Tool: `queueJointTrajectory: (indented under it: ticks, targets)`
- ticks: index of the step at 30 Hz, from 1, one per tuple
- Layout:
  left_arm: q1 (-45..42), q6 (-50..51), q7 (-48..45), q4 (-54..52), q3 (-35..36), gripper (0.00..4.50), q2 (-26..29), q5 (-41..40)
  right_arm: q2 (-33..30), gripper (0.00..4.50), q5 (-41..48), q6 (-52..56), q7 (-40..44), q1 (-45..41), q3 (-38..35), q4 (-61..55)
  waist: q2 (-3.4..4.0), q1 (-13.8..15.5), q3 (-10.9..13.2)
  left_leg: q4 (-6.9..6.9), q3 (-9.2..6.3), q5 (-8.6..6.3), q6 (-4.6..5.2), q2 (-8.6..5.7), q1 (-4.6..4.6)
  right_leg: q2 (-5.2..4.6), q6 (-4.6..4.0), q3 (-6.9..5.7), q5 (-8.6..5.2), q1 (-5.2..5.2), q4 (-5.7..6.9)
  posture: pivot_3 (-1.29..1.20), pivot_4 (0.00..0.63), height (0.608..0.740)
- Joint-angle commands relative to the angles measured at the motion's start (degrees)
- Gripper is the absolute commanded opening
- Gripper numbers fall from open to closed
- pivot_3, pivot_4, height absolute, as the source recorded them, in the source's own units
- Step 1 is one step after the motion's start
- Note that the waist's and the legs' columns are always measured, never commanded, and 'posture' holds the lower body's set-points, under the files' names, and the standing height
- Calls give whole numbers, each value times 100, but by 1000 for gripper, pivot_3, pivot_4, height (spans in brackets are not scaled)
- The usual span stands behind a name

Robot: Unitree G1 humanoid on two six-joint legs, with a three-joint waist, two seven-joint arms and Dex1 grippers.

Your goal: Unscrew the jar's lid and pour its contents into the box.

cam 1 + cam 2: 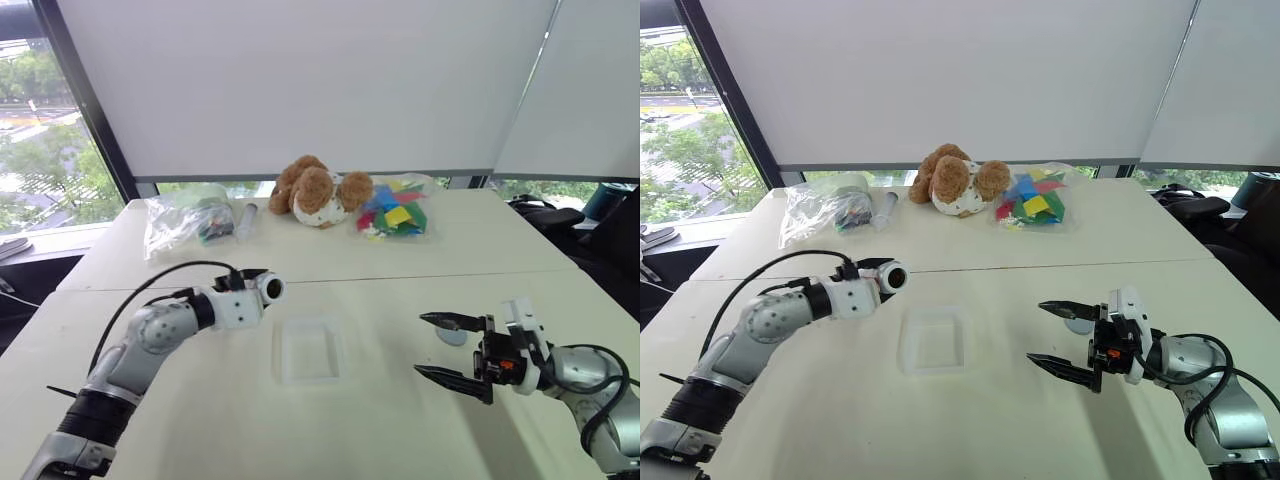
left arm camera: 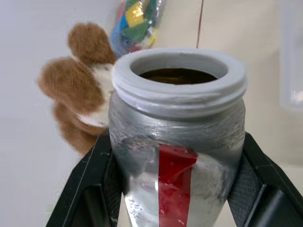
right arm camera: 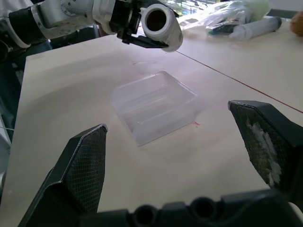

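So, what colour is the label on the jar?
Red with some white, on the silver-grey jar; it shows best in the left wrist view.

Jar [image 2: 177,156], clamped between the left jaws: brushed silver-grey body, metallic in look, finely scratched; glossy red and foil-like label strip on its side; threaded neck of matt white plastic, slightly rough.

Left gripper [image 2: 177,189] pads: black, matt, rubbery.

Right gripper [image 3: 180,161] fingers [image 3: 85,161]: black with a woven, cross-hatched texture; one pad carries whitish scuffs.

Box [image 3: 154,105], ahead of the right jaws: clear, thin, smooth plastic, faintly glossy.

Table [image 1: 200,400]: pale, matt, smooth.

Beyond the left jaws: soft toy [image 1: 315,190], brown and white plush; bags [image 1: 180,220], probably crinkled clear film.
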Motion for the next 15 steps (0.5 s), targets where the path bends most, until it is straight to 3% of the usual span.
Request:
queueJointTrajectory:
  ticks: [1,8,15]
  targets:
    - [-240,-624,1546,235,-55,2181,10,1150,88,4470,-7,-182,-105,32,-87,-167,0,3,0,0,0,0,0,1,0,0,0,0,0,1,0,0,150,740]
    - [-716,-1069,4348,468,-904,2181,252,3762,222,4470,-74,-290,-277,104,-55,-159,-3,12,1,3,-3,0,0,-5,3,-1,3,-3,1,11,0,0,150,740]
    - [-1069,-164,6967,598,-1969,2181,416,6037,317,4470,-146,-380,-392,122,-9,-138,-2,-5,0,0,2,0,0,-8,8,0,6,-7,-1,13,4,0,150,740]
